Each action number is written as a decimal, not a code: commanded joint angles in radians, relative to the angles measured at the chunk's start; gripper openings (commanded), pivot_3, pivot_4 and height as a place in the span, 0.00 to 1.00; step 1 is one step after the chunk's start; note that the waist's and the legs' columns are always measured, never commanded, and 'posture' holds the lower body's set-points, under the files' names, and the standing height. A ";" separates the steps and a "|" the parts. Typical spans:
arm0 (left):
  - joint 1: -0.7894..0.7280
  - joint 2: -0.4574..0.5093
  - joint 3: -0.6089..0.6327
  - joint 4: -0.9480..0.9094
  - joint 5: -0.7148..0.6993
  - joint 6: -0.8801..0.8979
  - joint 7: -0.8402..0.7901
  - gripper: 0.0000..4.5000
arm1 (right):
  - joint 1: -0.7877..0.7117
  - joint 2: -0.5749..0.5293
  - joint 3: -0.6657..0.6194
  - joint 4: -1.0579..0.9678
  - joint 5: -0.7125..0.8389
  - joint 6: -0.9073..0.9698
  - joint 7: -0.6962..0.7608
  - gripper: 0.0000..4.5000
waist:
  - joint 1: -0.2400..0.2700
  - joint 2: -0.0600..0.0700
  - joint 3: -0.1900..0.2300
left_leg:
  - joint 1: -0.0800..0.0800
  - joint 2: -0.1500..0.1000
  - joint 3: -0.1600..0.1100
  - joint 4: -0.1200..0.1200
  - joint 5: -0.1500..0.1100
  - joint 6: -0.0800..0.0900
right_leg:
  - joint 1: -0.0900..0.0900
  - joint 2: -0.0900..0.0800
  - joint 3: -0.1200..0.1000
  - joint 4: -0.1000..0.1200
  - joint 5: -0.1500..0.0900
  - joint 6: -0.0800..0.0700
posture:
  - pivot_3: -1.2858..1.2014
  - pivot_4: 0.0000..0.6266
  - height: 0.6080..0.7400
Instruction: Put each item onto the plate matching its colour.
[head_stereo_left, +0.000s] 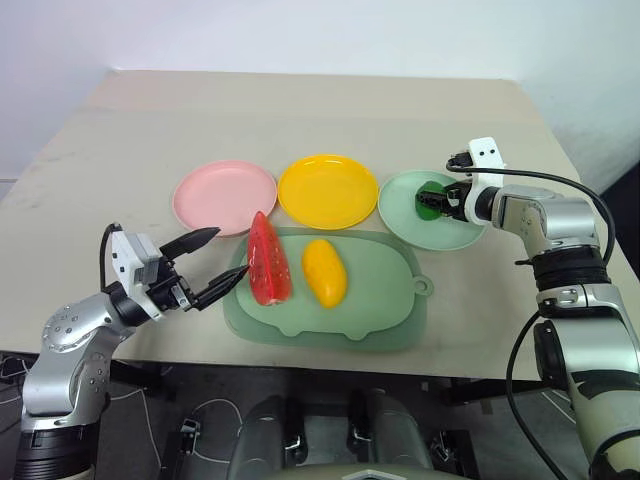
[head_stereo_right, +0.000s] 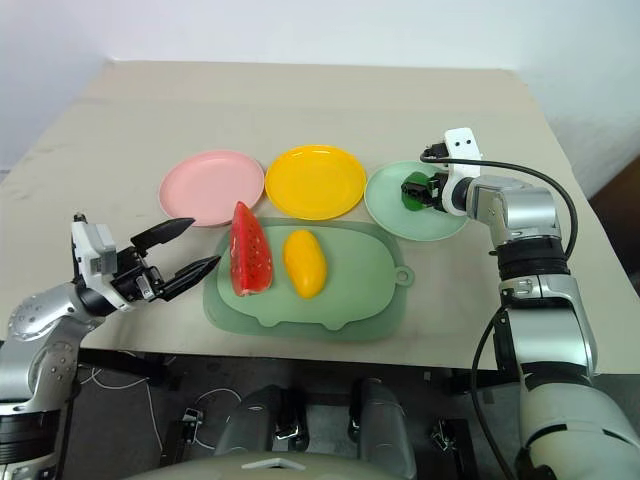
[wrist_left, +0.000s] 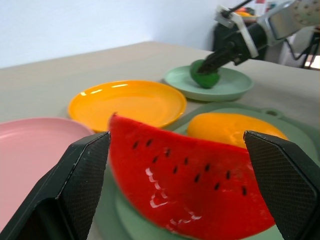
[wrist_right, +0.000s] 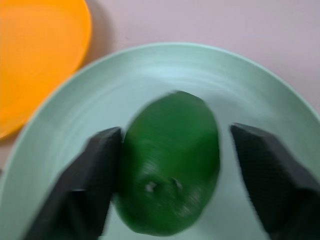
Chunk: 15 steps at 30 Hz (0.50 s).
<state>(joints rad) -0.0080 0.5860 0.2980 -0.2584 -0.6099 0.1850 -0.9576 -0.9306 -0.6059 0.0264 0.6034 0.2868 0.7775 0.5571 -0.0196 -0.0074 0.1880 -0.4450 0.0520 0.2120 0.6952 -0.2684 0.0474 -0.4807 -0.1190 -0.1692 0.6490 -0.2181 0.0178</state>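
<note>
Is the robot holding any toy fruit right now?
No. The right gripper stands open around the small dark green lime on the mint plate; the left gripper is open, holding nothing.

Three plates are lined up across the table (head_stereo_right: 300, 110): pink plate (head_stereo_right: 211, 187) left, yellow plate (head_stereo_right: 315, 181) middle, mint green plate (head_stereo_right: 415, 213) right. The lime (head_stereo_right: 413, 190) is seen over the mint green plate, at the tips of the right gripper (head_stereo_right: 424, 190); it is not gripped. A green mat (head_stereo_right: 360, 280) is laid near of the plates, with the watermelon wedge (head_stereo_right: 249, 253) on its left part and the mango (head_stereo_right: 304, 263) just right of it. The left gripper (head_stereo_right: 188, 248) is held spread apart, just left of the mat, nothing between its fingers.
</note>
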 joint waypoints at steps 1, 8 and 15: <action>0.011 0.013 0.031 -0.050 -0.024 -0.008 0.004 1.00 | -0.029 -0.010 -0.028 -0.022 -0.022 -0.013 0.007 0.99 | -0.001 0.000 0.000 | 0.000 0.000 0.000 0.000 0.000 0.000 | 0.000 0.000 0.000 0.000 0.000 0.000 | 0.52 0.24 0.67; 0.030 0.020 0.038 -0.065 -0.033 -0.001 0.008 1.00 | 0.058 -0.071 -0.115 -0.373 0.088 0.189 0.056 0.99 | 0.002 0.001 0.001 | -0.001 0.000 0.000 0.000 0.000 0.000 | -0.002 0.000 0.000 0.000 0.000 0.000 | 0.52 0.24 0.67; 0.001 0.026 0.021 -0.028 -0.045 0.003 -0.016 1.00 | 0.198 0.045 -0.209 -0.833 0.323 0.524 0.014 0.99 | -0.002 0.001 0.001 | 0.000 0.001 0.000 -0.001 0.000 0.000 | -0.001 0.000 0.000 0.000 -0.001 -0.002 | 0.52 0.24 0.67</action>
<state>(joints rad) 0.0125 0.5982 0.3075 -0.2748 -0.6392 0.1917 -0.9635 -0.7400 -0.5925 -0.1529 -0.1140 0.5409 1.2239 0.5961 -0.0217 -0.0062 0.1885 -0.4449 0.0530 0.2115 0.6938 -0.2683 0.0471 -0.4817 -0.1187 -0.1688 0.6487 -0.2193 0.0165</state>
